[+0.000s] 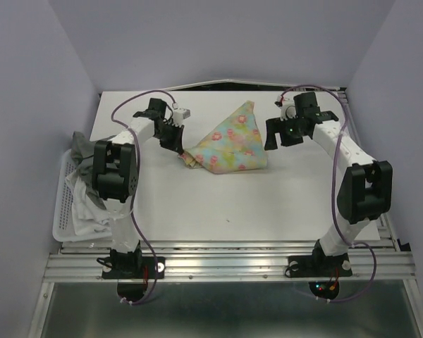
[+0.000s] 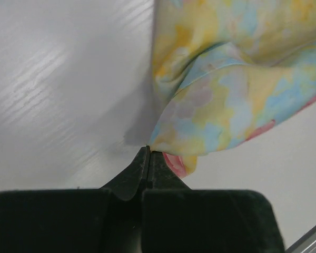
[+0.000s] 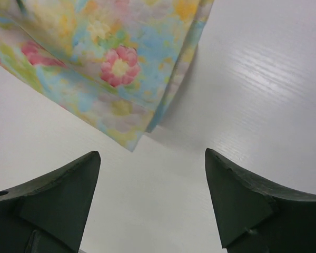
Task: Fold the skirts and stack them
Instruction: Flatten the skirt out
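Observation:
The small floral skirt [image 1: 229,144] lies folded into a rough triangle on the white table [image 1: 254,204], at the middle back. My left gripper [image 1: 178,141] is at its left corner. In the left wrist view the jaws are shut, and the tip [image 2: 148,151] pinches a raised corner of the floral skirt [image 2: 226,105]. My right gripper [image 1: 275,137] is open and empty just right of the skirt's right corner. In the right wrist view the skirt [image 3: 116,68] ends a little ahead of the gripper [image 3: 152,158]. The grey skirt [image 1: 81,146] and the white skirt [image 1: 81,201] lie in the basket.
A white slatted basket [image 1: 61,224] stands at the table's left edge beside the left arm. Purple cables loop over both arms. A metal rail [image 1: 225,262] runs along the near edge, and lilac walls close in the back and sides.

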Robot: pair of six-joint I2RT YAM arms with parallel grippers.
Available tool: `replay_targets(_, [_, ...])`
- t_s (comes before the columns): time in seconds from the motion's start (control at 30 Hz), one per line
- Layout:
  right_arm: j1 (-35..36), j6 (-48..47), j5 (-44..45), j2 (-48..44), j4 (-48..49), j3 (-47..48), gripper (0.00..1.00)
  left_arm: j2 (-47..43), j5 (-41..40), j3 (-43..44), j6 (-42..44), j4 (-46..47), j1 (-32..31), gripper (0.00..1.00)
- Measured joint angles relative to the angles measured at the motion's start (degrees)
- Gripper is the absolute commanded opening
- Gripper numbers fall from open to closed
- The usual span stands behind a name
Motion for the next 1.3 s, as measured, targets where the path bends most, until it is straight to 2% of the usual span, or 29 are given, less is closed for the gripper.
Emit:
replay_targets(0.13, [0.0, -0.61, 0.24, 0.63, -0.2, -3.08, 0.82, 4.26, -1.44, -0.31, -2.8, -0.87, 0.87, 0.11])
replay_targets(0.17, [0.0, -0.61, -0.09, 0.9, -0.22, -4.07, 0.82, 4.31, -1.64, -0.55, -2.97, -0.92, 0.74, 0.16])
replay_targets(0.37, [0.0, -0.33, -6.14, 2.23, 2.82, -11.43, 0.85, 2.38, -2.69, -1.36, -1.97, -1.2, 0.5, 0.31])
replay_targets(0.47, [0.0, -0.04, -9.97, 4.33, 4.74, -12.63, 0.86, 0.81, -3.02, -1.75, -0.76, -1.97, 0.52, 0.36])
replay_targets(0.6, [0.07, 0.55, -14.47, 6.38, 9.6, -14.08, 0.84, -0.39, -3.02, -2.47, 1.07, -2.49, 0.52, 0.38])
replay_targets(0.63, [0.07, 0.72, -15.13, 6.4, 10.88, -14.86, 0.8, -0.5, -2.99, -2.75, 1.49, -2.64, 0.52, 0.38])
replay_targets(0.67, [0.09, 0.96, -15.89, 6.4, 12.11, -15.43, 0.67, -0.52, -2.91, -3.13, 2.01, -2.78, 0.52, 0.38])
replay_targets(0.73, [0.31, 1.66, -16.94, 6.8, 14.25, -15.85, 0.51, -0.52, -2.69, -3.78, 2.67, -2.82, 0.52, 0.38])
replay_targets(0.77, [0.39, 1.73, -17.59, 7.32, 15.28, -15.72, 0.25, -0.52, -2.51, -4.07, 3.08, -2.99, 0.52, 0.38])
replay_targets(0.8, [0.46, 2.21, -18.03, 7.96, 15.72, -15.45, 0.12, -0.55, -2.25, -4.42, 3.52, -2.95, 0.52, 0.37])
replay_targets(0.83, [0.46, 2.1, -18.43, 8.37, 16.39, -15.32, 0.04, -0.66, -1.84, -4.85, 4.13, -3.08, 0.52, 0.35])
replay_targets(0.87, [0.48, 2.89, -18.82, 9.07, 16.83, -15.1, 0.01, -0.94, -1.31, -5.44, 4.83, -3.21, 0.52, 0.25])
replay_targets(0.9, [0.52, 3.41, -18.86, 9.27, 17.03, -15.06, 0.01, -1.36, -0.9, -6.05, 5.73, -3.39, 0.52, 0.07])
replay_targets(0.97, [0.57, 3.78, -18.82, 9.01, 17.0, -14.86, 0.01, -2.23, -0.63, -6.91, 7.13, -3.54, 0.44, 0.0])
replay_targets(1.13, [0.76, 6.16, -15.74, 4.09, 15.52, -10.49, 0.01, -5.18, -0.59, -5.95, 9.42, -5.35, 0.22, 0.0])
replay_targets(1.3, [0.61, 7.61, -9.81, 1.07, 15.19, 5.9, 0.01, -5.88, -2.21, 4.37, 8.81, -5.55, 0.24, 0.0])
